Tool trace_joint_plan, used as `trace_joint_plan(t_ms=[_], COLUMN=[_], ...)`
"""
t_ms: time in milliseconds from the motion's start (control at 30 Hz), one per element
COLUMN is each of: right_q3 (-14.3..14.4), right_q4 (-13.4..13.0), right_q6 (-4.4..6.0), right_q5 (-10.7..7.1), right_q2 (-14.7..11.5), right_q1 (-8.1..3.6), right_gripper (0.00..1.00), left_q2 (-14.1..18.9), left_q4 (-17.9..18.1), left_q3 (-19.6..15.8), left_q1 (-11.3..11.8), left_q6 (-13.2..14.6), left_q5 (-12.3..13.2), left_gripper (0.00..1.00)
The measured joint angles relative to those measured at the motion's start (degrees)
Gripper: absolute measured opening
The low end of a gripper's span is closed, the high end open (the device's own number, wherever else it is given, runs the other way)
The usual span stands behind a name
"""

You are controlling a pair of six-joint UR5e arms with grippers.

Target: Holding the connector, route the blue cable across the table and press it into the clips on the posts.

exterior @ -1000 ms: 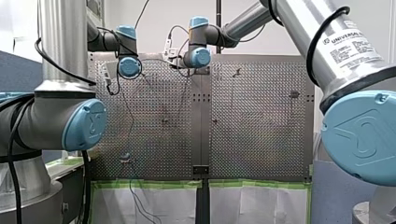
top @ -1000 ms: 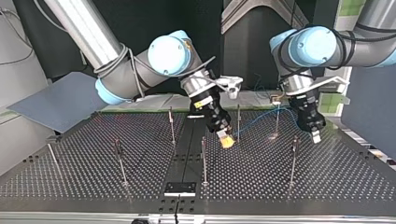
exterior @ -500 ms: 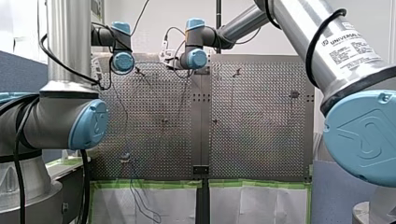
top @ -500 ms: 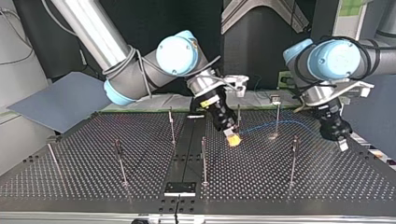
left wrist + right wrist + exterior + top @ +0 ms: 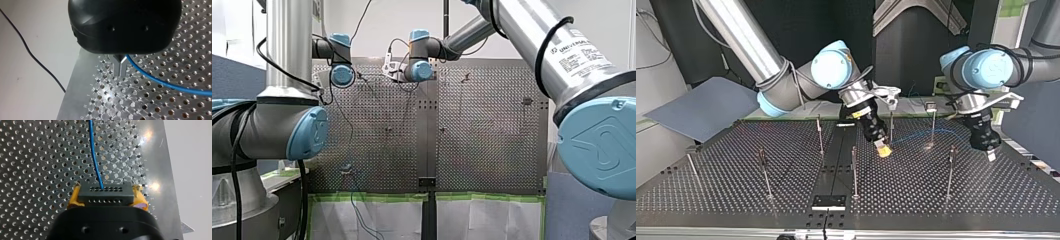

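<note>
Over the perforated metal bench (image 5: 736, 200), my right gripper (image 5: 883, 149)'s jaws clamp the black rectangular connector (image 5: 105, 195). Mid-routing, I judge: the thin blue cable (image 5: 94, 157) next needs clipping. My left gripper (image 5: 119, 68)'s jaws: closed.

The connector (image 5: 105, 193) is black and flat, with rows of small holes on its face. It sits clamped in my right gripper (image 5: 106, 195). The blue cable (image 5: 94, 162) leaves its middle and runs in a soft curve low over the perforated table (image 5: 37, 157), past thin upright posts (image 5: 933, 125).
</note>
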Motion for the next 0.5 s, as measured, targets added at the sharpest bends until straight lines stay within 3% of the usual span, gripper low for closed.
trace_joint_plan(t_ms=[267,500], right_q3=[-2.40,-2.94], right_q4=[0.17,0.18], right_q6=[0.01,-0.04], right_q5=[1.28,2.72], right_q2=[0.90,1.00], right_q1=[-0.57,-0.81], right_gripper=[0.00,0.00], left_q2=[-0.47,-2.34], left_q4=[3.13,4.96], left_q3=[0.60,0.73], left_q1=[2.74,3.47], left_q6=[-0.48,-1.14], left_q5=[3.70,6.71], left_gripper=[0.00,0.00])
